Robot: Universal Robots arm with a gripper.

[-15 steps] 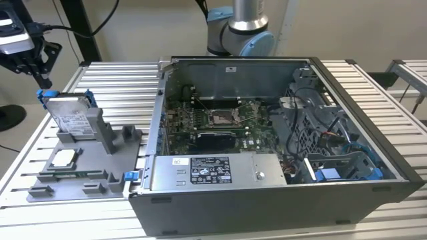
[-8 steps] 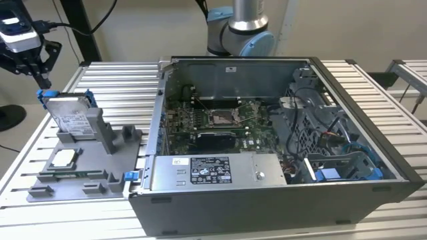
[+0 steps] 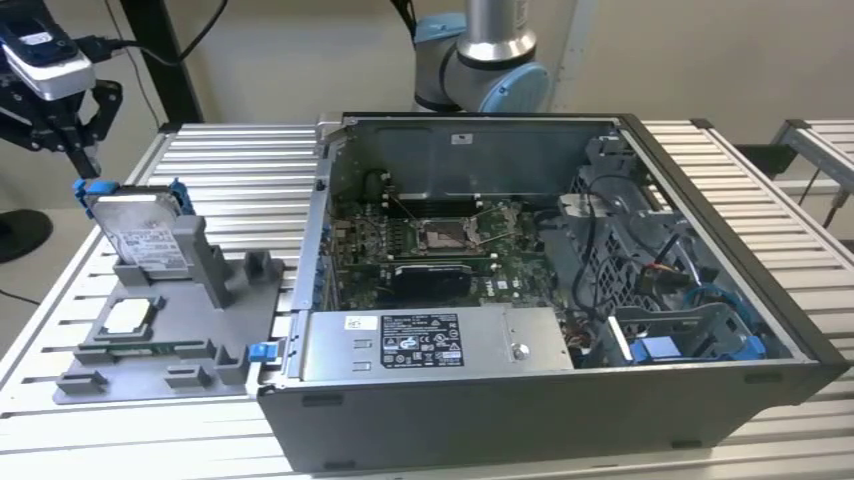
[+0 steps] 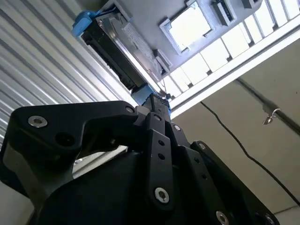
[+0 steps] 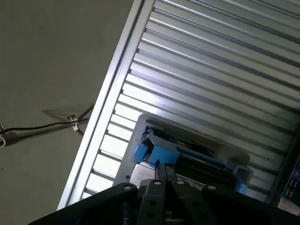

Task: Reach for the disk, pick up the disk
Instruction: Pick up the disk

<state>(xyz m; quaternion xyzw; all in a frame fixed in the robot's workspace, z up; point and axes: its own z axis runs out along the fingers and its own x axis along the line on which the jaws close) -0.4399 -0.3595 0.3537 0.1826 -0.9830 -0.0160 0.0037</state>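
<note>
The disk point(image 3: 144, 238) stands on edge in a grey holder point(image 3: 220, 290) at the exterior view's left. It is silver-grey metal with a white label and a blue bracket point(image 3: 94, 188) around its edges. My gripper point(image 3: 88, 165) hangs just above the disk's top corner. Its black fingers are drawn together into a point, a little apart from the bracket, with nothing between them. Both wrist views look down the fingers: the gripper point(image 4: 158, 101) point(image 5: 162, 169) sits right at the blue bracket point(image 4: 143, 93) point(image 5: 152, 152), with the disk point(image 4: 124, 44) point(image 5: 201, 159) beyond it.
An open computer case point(image 3: 534, 270) fills the table's middle and the exterior view's right, with the arm's base point(image 3: 481, 60) behind it. A small silver chip point(image 3: 127, 317) point(image 4: 190, 26) lies flat in the grey holder. The slatted metal table point(image 3: 227, 160) ends close to the holder's left side.
</note>
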